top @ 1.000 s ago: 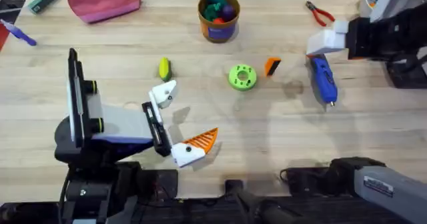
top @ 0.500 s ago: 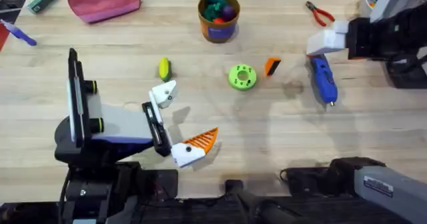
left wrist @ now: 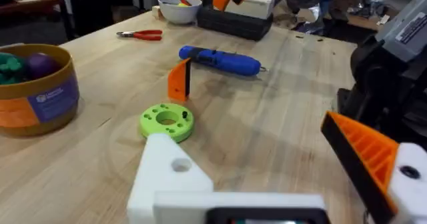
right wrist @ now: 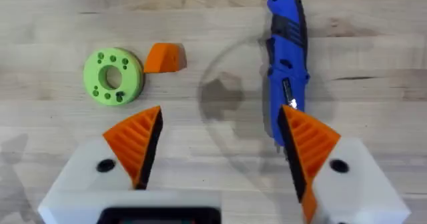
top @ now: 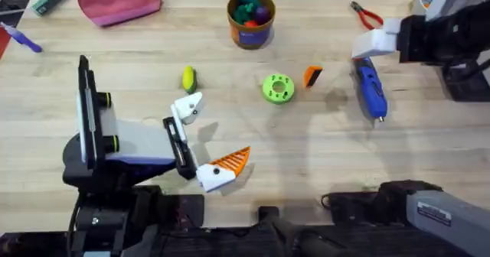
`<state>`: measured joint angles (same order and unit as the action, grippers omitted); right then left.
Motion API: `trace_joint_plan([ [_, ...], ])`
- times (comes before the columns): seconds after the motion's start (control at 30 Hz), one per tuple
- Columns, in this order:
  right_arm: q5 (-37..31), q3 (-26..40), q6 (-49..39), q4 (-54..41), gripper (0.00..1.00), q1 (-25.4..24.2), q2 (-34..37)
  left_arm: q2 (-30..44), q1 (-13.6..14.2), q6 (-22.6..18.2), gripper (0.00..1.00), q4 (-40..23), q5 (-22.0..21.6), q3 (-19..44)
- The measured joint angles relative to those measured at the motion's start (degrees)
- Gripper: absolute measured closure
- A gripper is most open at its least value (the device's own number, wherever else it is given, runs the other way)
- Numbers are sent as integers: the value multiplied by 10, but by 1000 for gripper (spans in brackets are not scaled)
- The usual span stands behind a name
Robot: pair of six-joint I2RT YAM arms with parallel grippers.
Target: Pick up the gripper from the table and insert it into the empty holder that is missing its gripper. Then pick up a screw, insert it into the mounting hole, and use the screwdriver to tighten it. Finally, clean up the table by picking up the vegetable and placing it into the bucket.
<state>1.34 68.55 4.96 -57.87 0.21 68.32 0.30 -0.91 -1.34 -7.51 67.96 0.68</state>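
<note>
Gripper wedge (top: 312,76): orange with a black face, standing loose on the table (top: 253,150), just beside the green disc (top: 278,88) at the disc's 2 o'clock, near mid-table.

Left to right in the overhead view:
- Left gripper (top: 208,138) raised above the table, fingers spread apart, nothing between them. One finger mount, the holder (top: 187,108), was bare white; its mate carried an orange pad (top: 231,162).
- Vegetable (top: 188,78) lay at 12 o'clock of the holder, well short of the bucket (top: 251,18) at the far edge.
- Wedge lay well apart from the holder, toward its 2 o'clock. Bare wood in between, save the disc.
- Screwdriver (top: 371,89), long axis running roughly 12 to 6, tip toward the near edge, near the wedge at its 3 o'clock.
- Right gripper (top: 375,47) hovered over the screwdriver's far end; the right wrist view showed both orange pads (right wrist: 137,141) parted and empty.

Judgement: the right arm was the nearer to the wedge, which lay toward 8 o'clock of that gripper. Open room on the wedge's near side; disc and screwdriver crowd its flanks.
</note>
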Motion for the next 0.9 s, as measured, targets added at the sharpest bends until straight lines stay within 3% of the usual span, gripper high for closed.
trace_joint_plan([
  [0.53, 0, 0, 11, 5, 8, 8, 1, 0, 0, 0, 14, 0, 0, 0],
  [0.73, -48, 22, 58, -16, 8, 90, 9, 0, 0, 0, 15, 0, 0, 0],
  [0.9, -78, 86, 93, -67, 7, 160, 57, 0, 0, 0, 15, 0, 0, 0],
])
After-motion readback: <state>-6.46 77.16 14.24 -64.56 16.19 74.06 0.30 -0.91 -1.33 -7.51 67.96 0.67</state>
